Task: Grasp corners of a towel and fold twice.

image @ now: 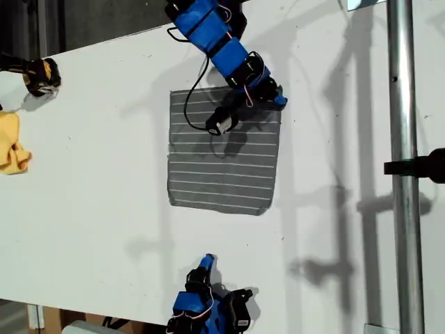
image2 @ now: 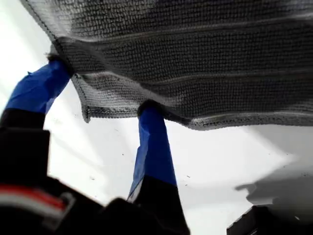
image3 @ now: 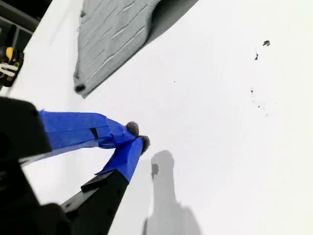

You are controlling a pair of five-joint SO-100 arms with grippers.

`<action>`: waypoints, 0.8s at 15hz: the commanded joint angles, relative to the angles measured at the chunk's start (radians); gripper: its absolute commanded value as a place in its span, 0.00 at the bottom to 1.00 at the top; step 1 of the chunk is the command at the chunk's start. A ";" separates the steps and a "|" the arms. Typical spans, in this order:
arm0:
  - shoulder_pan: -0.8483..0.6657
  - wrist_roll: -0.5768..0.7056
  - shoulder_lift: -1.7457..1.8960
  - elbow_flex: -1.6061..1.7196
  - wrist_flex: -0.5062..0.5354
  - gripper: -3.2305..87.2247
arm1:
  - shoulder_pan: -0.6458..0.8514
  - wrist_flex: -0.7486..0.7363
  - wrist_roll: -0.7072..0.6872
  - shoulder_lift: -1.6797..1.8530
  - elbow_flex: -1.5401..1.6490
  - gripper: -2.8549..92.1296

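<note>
My first tool (image2: 102, 95) has its jaws spread over a towel (image: 224, 149) corner (image2: 88, 115), nothing pinched yet; that's the corner at the exterior view's upper right. My second tool (image3: 137, 137) is closed, tips together w/ nothing between them, near the exterior view's bottom edge, apart from the towel. Towel lies flat mid-bench (image: 97, 209).

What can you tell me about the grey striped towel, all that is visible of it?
The towel is a dark grey knitted-looking cloth with thin white parallel stripes. It lies flat on the white table, near its middle in the exterior view. My first gripper is at the corner toward that view's upper right, fingers open at the hem.
</note>
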 commanded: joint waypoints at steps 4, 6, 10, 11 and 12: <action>0.006 -0.006 0.005 -0.006 0.003 0.01 | 0.021 -0.032 -0.002 0.054 0.026 0.06; 0.006 -0.006 0.005 -0.006 0.003 0.01 | 0.020 -0.040 -0.018 0.057 0.028 0.03; 0.020 -0.005 0.005 -0.015 0.003 0.01 | 0.015 -0.052 -0.043 0.058 0.025 0.03; 0.075 0.017 0.005 -0.023 -0.037 0.01 | 0.014 -0.052 -0.043 0.058 0.023 0.03; 0.112 0.002 0.005 -0.028 -0.106 0.01 | 0.012 -0.058 -0.044 0.060 0.023 0.03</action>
